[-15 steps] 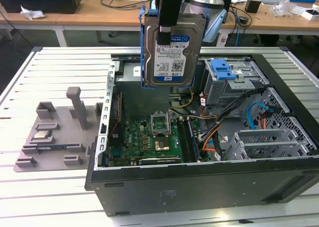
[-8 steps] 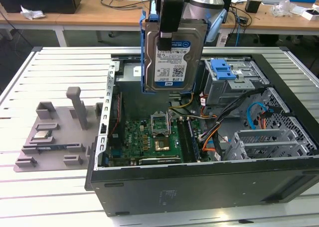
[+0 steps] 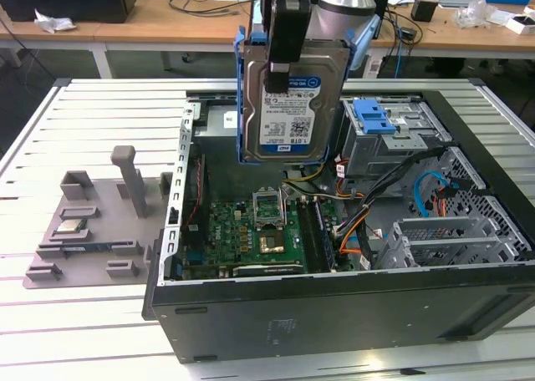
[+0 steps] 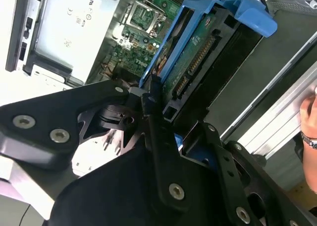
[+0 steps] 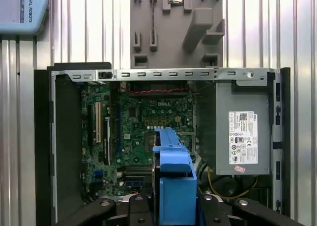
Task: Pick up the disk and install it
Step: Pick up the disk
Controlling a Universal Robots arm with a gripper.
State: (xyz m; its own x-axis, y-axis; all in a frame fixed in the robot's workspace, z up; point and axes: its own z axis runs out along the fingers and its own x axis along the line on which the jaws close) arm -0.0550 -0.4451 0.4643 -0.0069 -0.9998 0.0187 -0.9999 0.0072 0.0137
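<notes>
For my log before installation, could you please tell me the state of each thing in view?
Gripper: shut on the disk.
Disk: held upright, lifted above the case, not yet installed.
Case: lying on its side, panel off, board exposed.
Bracket: fitted around the disk, above the case.
Chip: lying in the grey fixture beside the case.
</notes>
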